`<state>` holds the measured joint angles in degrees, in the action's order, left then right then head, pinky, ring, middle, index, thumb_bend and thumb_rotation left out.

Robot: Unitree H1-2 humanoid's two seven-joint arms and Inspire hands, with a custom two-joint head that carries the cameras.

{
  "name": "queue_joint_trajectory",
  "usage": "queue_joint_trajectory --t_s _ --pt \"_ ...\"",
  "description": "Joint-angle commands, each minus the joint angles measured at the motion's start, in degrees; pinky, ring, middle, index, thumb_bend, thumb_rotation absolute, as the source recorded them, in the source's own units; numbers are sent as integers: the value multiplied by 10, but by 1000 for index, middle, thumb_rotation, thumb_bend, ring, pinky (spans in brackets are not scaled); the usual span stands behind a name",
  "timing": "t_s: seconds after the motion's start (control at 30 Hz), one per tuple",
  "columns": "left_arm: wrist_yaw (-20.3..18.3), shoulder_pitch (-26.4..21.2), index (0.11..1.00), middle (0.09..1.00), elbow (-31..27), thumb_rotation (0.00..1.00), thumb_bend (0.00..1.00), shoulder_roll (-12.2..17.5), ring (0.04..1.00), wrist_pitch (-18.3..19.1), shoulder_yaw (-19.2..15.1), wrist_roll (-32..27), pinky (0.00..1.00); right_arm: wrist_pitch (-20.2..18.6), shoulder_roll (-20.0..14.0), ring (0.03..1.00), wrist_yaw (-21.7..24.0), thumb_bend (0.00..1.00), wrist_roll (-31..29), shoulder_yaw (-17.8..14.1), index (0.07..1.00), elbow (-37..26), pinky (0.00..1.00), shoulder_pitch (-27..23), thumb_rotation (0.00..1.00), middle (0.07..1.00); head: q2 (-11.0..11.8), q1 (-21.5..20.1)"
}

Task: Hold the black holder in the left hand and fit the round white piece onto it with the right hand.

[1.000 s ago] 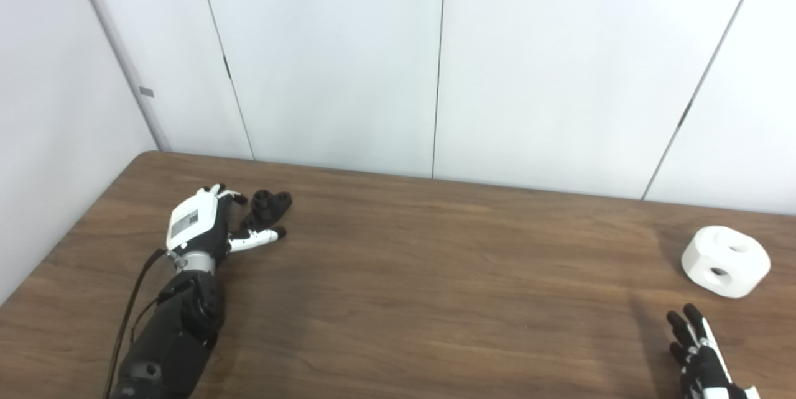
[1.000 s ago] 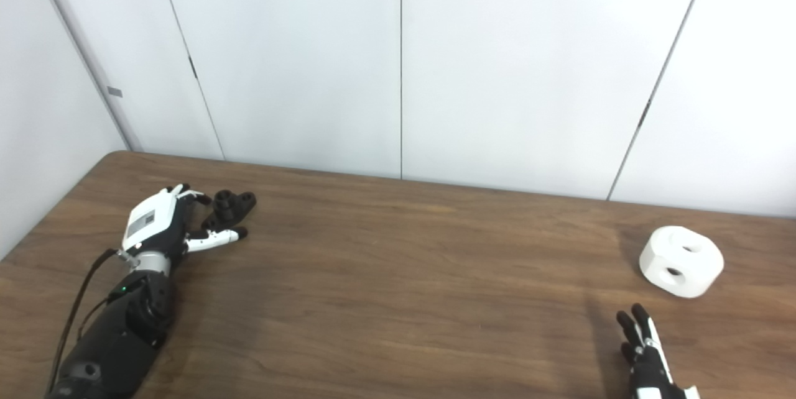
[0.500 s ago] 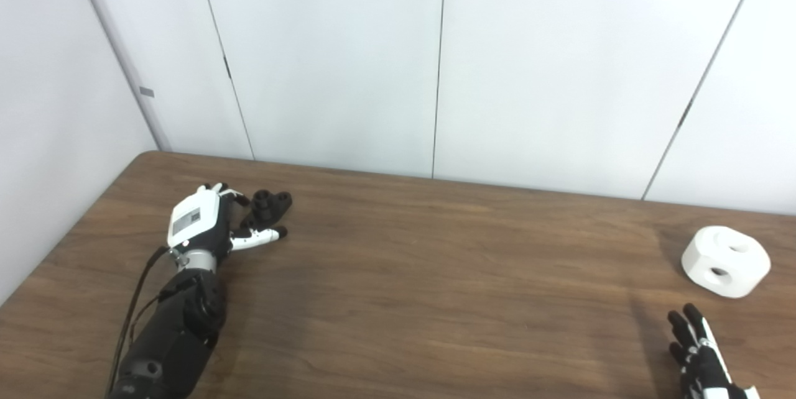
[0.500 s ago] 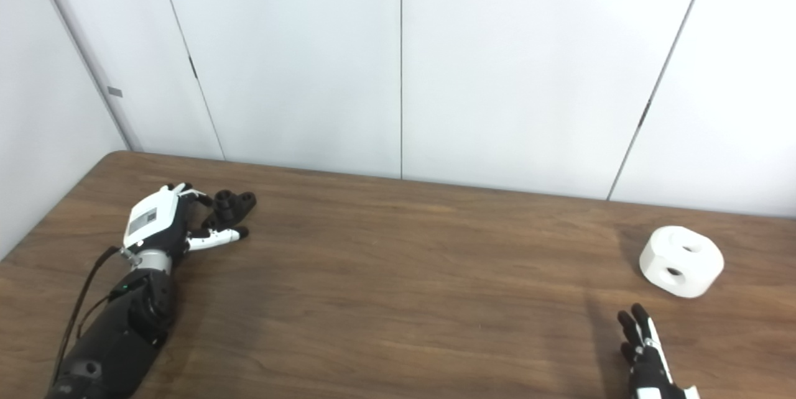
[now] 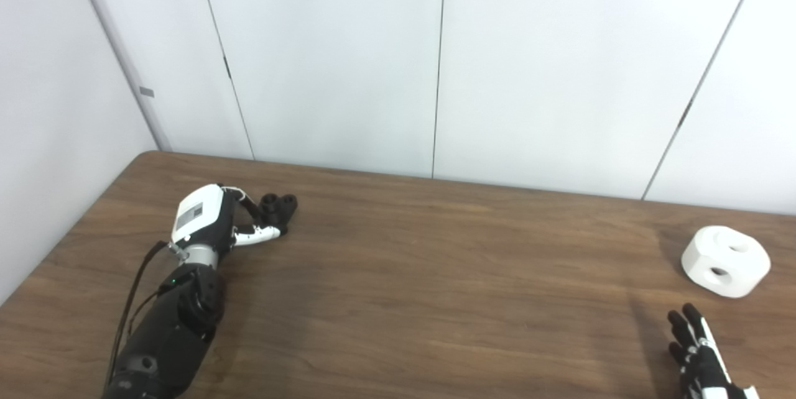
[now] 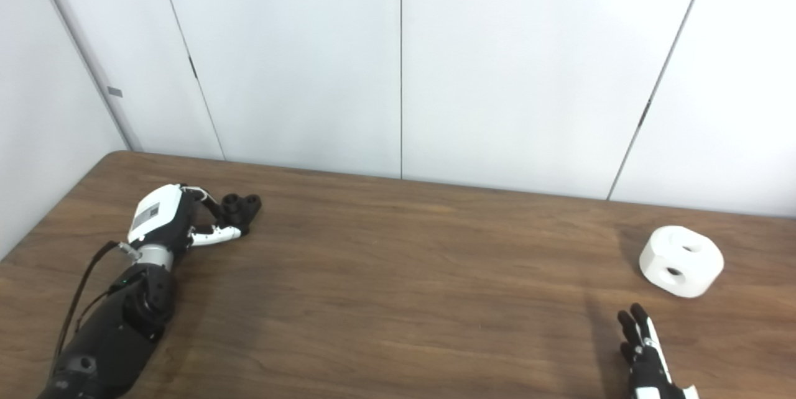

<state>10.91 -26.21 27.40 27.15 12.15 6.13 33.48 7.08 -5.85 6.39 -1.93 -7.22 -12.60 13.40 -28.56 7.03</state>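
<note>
The black holder (image 5: pixel 278 205) lies on the brown table (image 5: pixel 435 275) at the far left. My left hand (image 5: pixel 214 222) is at its left side, fingers curled over it and thumb (image 5: pixel 258 235) against its near side, closed on it while it rests on the table. It also shows in the right eye view (image 6: pixel 241 205). The round white piece (image 5: pixel 726 261), with two holes showing, sits on the table at the far right. My right hand (image 5: pixel 699 355) is open and empty at the bottom right edge, a short way in front of the white piece and apart from it.
White wall panels (image 5: pixel 435 63) stand close behind the table's far edge. A black cable (image 5: pixel 130 306) runs along my left forearm. The table's left edge (image 5: pixel 74 225) is near my left arm.
My left hand has moved forward and right and curled its fingers and thumb around the black holder, which has shifted slightly right. My right hand and the white piece have not moved.
</note>
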Motion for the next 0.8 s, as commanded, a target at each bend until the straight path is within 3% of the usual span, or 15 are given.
queue_joint_trajectory --t_s 0.0,0.4,0.77 --pt "6 -17 484 791 -4 51 524 18 928 -10 -6 -1 1000 -3 21 1000 -7 642 -2 15 1000 8 1000 79 1000 970 -1 0" --pt "-8 -18 486 802 0 44 520 22 927 -18 -7 -13 1000 2 20 1000 -7 639 1 15 1000 11 1000 76 1000 965 -1 2" --pt "-44 1 487 801 -44 45 520 27 934 -3 -4 -23 1000 -5 22 1000 -7 625 0 17 1000 6 1000 75 1000 967 -5 1"
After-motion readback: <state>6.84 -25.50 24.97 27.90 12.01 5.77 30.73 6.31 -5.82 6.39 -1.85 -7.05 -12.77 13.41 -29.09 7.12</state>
